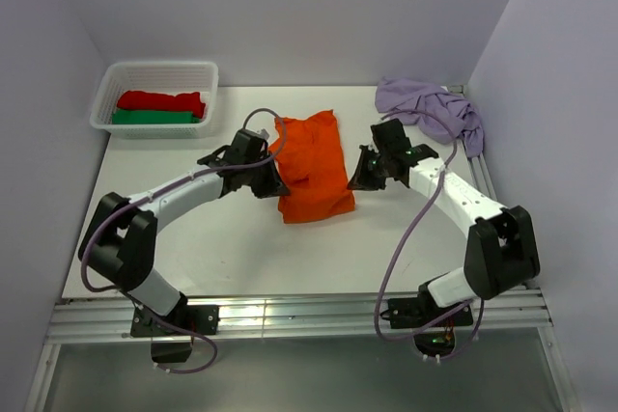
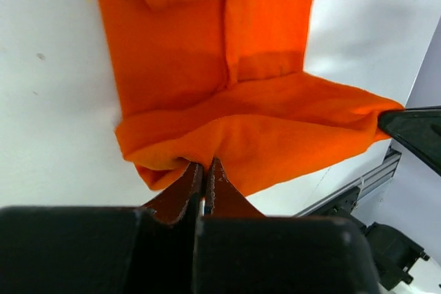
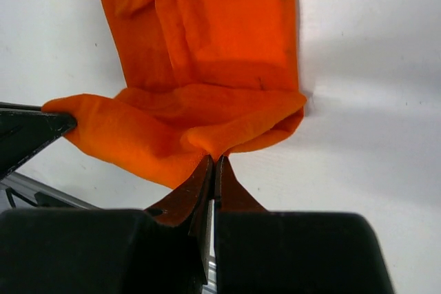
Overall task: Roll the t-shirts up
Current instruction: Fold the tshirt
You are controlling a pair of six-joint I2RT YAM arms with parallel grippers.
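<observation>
Both my left pincer (image 2: 204,170) and my right pincer (image 3: 213,163) are clamped on opposite ends of one raised fold of the bright orange cotton t-shirt (image 1: 319,195), which lies on the white table (image 1: 193,238) directly between them, long axis crosswise to their line.

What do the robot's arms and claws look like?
The left arm and right arm have white tube-shaped links and chunky black joints. A thin purple cable loops along each. The left claw and right claw are black blocks ending in two thin, pointed fingers.
</observation>
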